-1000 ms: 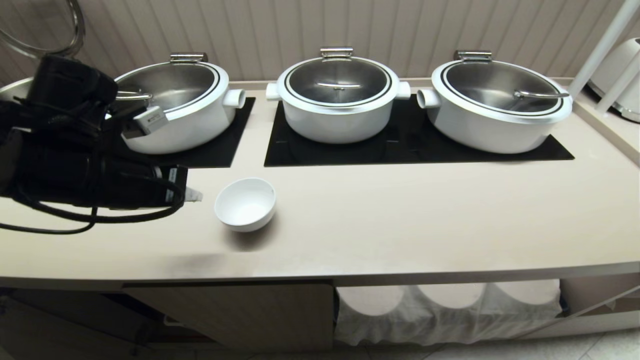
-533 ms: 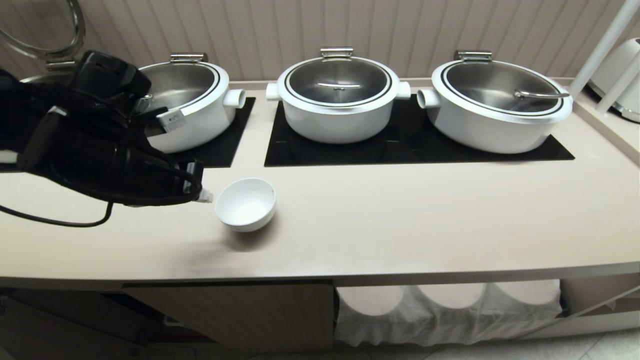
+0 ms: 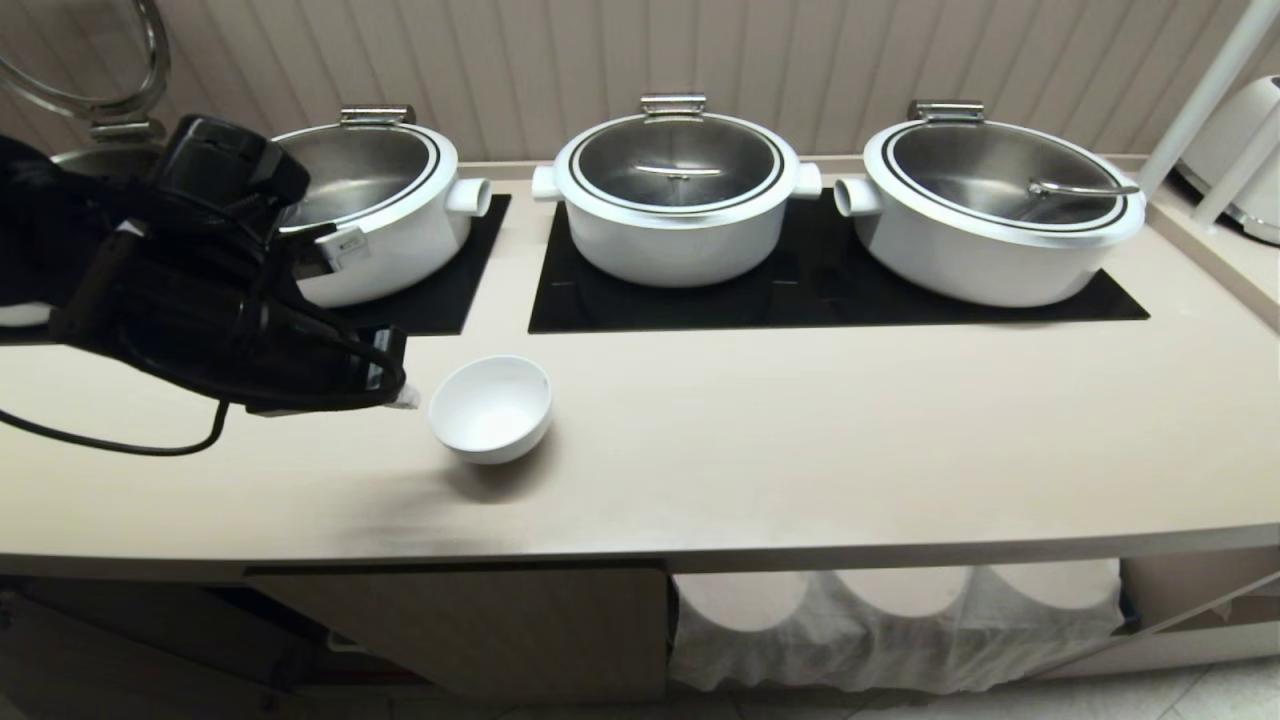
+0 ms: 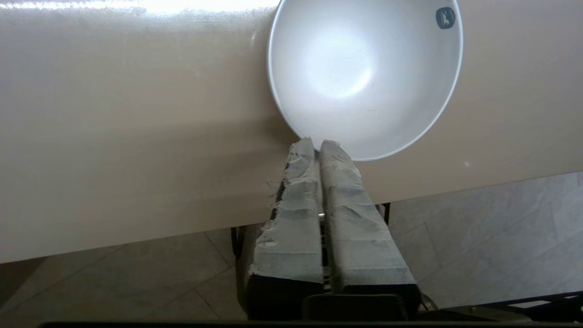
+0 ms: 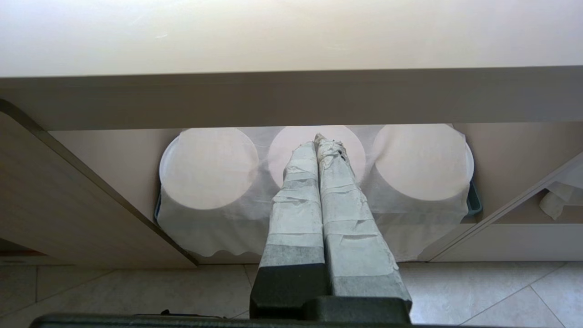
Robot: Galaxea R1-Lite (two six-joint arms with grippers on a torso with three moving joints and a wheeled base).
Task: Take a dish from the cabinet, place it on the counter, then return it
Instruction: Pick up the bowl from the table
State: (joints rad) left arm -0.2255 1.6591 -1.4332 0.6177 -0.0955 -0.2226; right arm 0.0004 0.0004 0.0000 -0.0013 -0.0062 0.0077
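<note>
— Where's the bowl (image 3: 490,408)?

— Upright on the table (image 3: 800,440), near the front edge, left of the middle, in front of the black hob plates (image 3: 830,290).

— And your claws?

— My left claw (image 4: 317,145) is pressed together, empty, its tips at the bowl's rim. My right claw (image 5: 319,140), also pressed together, hangs below the table edge, facing the cabinet (image 5: 68,200).

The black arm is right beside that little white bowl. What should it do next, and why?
Probably open its fingers first: the left gripper is shut, tips at the rim of the dish, which sits free on the counter. Shut fingers cannot straddle the rim.
</note>
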